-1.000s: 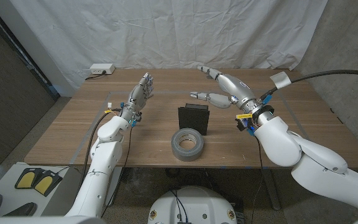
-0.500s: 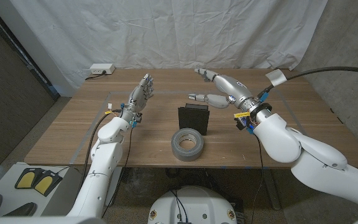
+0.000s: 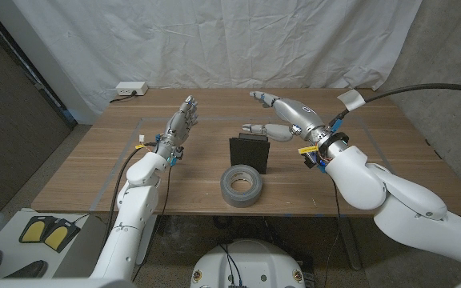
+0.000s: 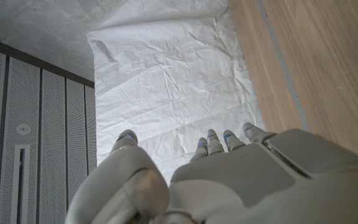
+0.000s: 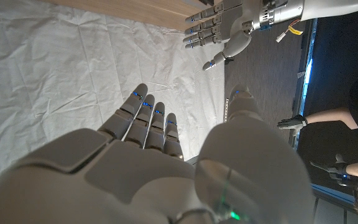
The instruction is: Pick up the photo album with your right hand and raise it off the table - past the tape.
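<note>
Right hand has drifted a little toward the table's middle over the last second, thumb now just above the photo album; album, tape and left hand haven't moved. Hand is partly open, fingers extended and together, holding nothing, hovering behind and above the album's top edge.

Album stands upright mid-table, dark cover facing us, with the tape roll just in front of it on the near side, close but whether touching we can't tell.

For the grasp, we'd bring the hand down from behind, thumb on one face, fingers on the other, and pinch near the top edge. It's thin and upright, so it will likely tip if nudged before we close. Then lift straight up, so it doesn't drag into the roll.

Left hand is open and empty, off to its own side, well clear.
</note>
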`<control>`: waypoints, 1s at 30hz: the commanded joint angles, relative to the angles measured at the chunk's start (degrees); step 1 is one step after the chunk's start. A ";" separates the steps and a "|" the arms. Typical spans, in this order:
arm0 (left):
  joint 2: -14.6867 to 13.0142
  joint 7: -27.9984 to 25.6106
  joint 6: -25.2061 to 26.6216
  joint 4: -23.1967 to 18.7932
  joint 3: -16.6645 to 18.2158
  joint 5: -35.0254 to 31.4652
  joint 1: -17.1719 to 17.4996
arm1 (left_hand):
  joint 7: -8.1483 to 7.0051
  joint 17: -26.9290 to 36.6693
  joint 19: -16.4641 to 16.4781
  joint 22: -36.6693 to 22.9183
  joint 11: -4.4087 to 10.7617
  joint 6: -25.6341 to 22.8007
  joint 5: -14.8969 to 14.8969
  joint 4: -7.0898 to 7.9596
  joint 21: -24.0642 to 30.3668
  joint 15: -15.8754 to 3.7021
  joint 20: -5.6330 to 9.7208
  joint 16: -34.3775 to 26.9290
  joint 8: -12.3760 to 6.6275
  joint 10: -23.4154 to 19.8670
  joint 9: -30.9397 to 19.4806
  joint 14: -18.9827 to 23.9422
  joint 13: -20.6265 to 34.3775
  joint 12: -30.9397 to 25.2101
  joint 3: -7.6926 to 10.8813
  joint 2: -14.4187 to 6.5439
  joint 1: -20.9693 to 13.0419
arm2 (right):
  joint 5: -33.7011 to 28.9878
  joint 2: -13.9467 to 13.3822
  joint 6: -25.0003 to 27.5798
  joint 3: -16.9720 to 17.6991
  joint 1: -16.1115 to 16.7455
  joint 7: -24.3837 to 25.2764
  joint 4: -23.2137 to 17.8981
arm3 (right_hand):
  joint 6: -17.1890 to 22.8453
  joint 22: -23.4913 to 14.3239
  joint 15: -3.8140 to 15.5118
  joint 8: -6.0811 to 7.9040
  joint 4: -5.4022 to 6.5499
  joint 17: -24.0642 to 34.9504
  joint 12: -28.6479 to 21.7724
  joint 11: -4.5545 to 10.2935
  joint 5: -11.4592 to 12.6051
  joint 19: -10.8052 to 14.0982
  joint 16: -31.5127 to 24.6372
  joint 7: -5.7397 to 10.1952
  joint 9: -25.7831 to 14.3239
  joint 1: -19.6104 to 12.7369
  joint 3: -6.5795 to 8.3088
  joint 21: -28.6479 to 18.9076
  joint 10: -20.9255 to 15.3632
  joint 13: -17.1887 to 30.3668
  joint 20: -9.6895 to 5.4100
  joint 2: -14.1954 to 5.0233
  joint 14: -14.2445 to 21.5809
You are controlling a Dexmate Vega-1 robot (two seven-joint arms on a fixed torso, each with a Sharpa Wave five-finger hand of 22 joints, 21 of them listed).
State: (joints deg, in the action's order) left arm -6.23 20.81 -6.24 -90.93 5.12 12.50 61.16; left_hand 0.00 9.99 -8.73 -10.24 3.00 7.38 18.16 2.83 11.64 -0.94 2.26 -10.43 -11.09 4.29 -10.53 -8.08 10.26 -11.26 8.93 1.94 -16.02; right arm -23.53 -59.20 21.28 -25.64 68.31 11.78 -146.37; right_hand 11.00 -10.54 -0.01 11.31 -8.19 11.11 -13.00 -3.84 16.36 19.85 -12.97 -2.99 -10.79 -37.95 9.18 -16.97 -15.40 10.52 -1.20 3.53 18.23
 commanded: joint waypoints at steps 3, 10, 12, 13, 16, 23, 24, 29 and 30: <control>0.11 -0.05 -0.61 0.31 -0.60 0.02 -0.39 | 0.14 0.32 -0.42 -0.30 -0.10 0.28 -0.31 -0.09 -0.08 0.14 3.67 -0.18 0.03 0.18 -0.09 -0.18 0.28 -0.18 -0.39 -0.10 -0.75 | -2.40 -0.01 3.74 -1.52 -0.96 -2.60 -1.04 | 1.22 -0.19 -0.09 0.72 0.43 0.33 -0.72 0.28 0.35 0.83 -0.13 0.11 -0.15 -0.25 -0.22 0.01 -1.85 0.30 0.07 0.23 1.02; -0.09 -0.01 -0.70 0.72 -0.57 0.11 -0.64 | 0.20 0.32 -0.48 -0.30 -0.08 0.26 -0.34 -0.09 -0.09 0.13 3.62 -0.18 0.01 0.18 -0.09 -0.20 0.28 -0.18 -0.46 -0.14 -0.81 | -4.93 0.88 6.99 -3.97 -2.70 -4.99 -1.34 | 2.11 -0.20 -0.38 0.98 0.55 0.37 -1.09 0.09 0.49 1.00 0.01 -0.04 -0.16 -0.22 -0.38 0.13 -2.96 0.34 0.18 0.27 1.07; -0.12 0.36 -0.98 1.37 -0.57 0.36 -1.07 | 0.16 0.32 -0.48 -0.30 0.15 0.29 -0.35 -0.09 -0.08 0.12 3.68 -0.17 0.02 0.22 -0.09 -0.20 0.28 -0.17 -0.49 -0.15 -0.83 | -5.99 1.41 8.02 -4.94 -3.23 -5.51 -1.25 | 2.31 -0.20 -0.35 1.03 0.58 0.38 -1.16 0.04 0.51 1.00 0.04 -0.17 -0.16 -0.20 -0.43 0.17 -3.18 0.35 0.19 0.29 1.07; -0.07 0.47 -0.93 1.57 -0.57 0.54 -1.31 | 0.20 0.32 -0.49 -0.30 0.14 0.29 -0.35 -0.09 -0.08 0.11 3.68 -0.17 0.02 0.21 -0.09 -0.21 0.28 -0.17 -0.50 -0.15 -0.84 | -6.85 1.73 8.84 -5.58 -3.50 -5.84 -1.31 | 2.64 -0.21 -0.40 1.13 0.60 0.38 -1.17 0.09 0.54 1.01 0.07 -0.23 -0.16 -0.19 -0.46 0.20 -3.23 0.36 0.19 0.31 1.08; -0.28 0.77 -0.81 1.95 -0.77 0.45 -2.07 | 0.16 0.32 -0.48 -0.30 0.12 0.27 -0.36 -0.09 -0.08 0.11 3.61 -0.17 0.01 0.27 -0.09 -0.21 0.28 -0.15 -0.52 -0.16 -0.85 | -8.10 2.44 10.58 -6.68 -4.13 -6.96 -1.57 | 4.79 -0.23 -0.76 1.80 0.77 0.41 -1.21 0.02 0.69 0.93 0.33 -0.31 -0.22 -0.08 -0.71 0.47 -3.53 0.43 0.40 0.37 0.88; -0.48 1.51 -1.38 2.95 -0.86 0.75 -3.21 | 0.15 0.32 -0.50 -0.30 0.06 0.32 -0.38 -0.09 -0.07 0.11 3.58 -0.17 0.02 0.24 -0.09 -0.21 0.28 -0.17 -0.58 -0.21 -0.91 | -10.75 3.47 13.27 -8.51 -5.36 -8.94 -2.30 | 4.98 -0.24 -1.15 1.76 0.95 0.45 -1.28 0.13 0.74 0.74 0.48 -0.39 -0.25 0.15 -0.91 0.67 -3.79 0.49 0.62 0.41 0.72; -0.54 1.73 -1.18 3.13 -0.88 0.89 -3.37 | 0.14 0.32 -0.50 -0.30 0.05 0.32 -0.39 -0.09 -0.07 0.13 3.57 -0.17 0.02 0.22 -0.09 -0.20 0.28 -0.17 -0.58 -0.21 -0.91 | -10.99 3.53 13.50 -8.69 -5.51 -9.27 -2.39 | 4.85 -0.24 -1.18 1.67 1.01 0.46 -1.36 0.08 0.76 0.72 0.47 -0.46 -0.25 0.22 -0.97 0.72 -4.02 0.50 0.64 0.41 0.79; -0.71 2.33 0.55 3.62 -1.46 0.88 -4.02 | 0.18 0.32 -0.50 -0.30 0.10 0.33 -0.40 -0.10 -0.06 0.13 3.57 -0.17 0.02 0.25 -0.09 -0.20 0.28 -0.17 -0.61 -0.24 -0.95 | -12.60 4.26 14.99 -9.76 -5.79 -10.04 -2.78 | 4.40 -0.25 -1.29 1.42 1.08 0.48 -1.36 0.04 0.79 0.70 0.52 -0.51 -0.26 0.32 -1.07 0.80 -4.06 0.53 0.75 0.43 0.77; -1.27 2.50 0.95 3.69 -1.95 0.06 -4.29 | 0.16 0.32 -0.52 -0.30 0.10 0.32 -0.40 -0.10 -0.07 0.13 3.57 -0.17 0.02 0.25 -0.09 -0.20 0.28 -0.17 -0.61 -0.25 -0.96 | -13.14 4.36 15.33 -10.07 -5.88 -10.27 -2.87 | 4.31 -0.25 -1.29 1.37 1.10 0.48 -1.38 -0.05 0.80 0.70 0.53 -0.50 -0.26 0.34 -1.09 0.82 -4.13 0.53 0.74 0.43 0.77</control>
State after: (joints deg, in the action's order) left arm -6.67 22.08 -7.31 -88.47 4.29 13.11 58.51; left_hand 0.00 9.99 -8.72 -10.24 2.97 7.37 17.76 2.83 11.64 -0.94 2.25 -10.43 -11.09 4.25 -10.53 -8.08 10.26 -11.26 8.46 1.72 -16.25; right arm -32.81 -56.31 32.84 -32.99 63.75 3.97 -148.43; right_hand 15.47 -10.53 -1.15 12.93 -7.32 11.34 -13.89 -3.78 16.79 20.31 -12.48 -3.38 -10.78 -37.93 8.30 -16.30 -19.15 10.81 -0.70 3.54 18.93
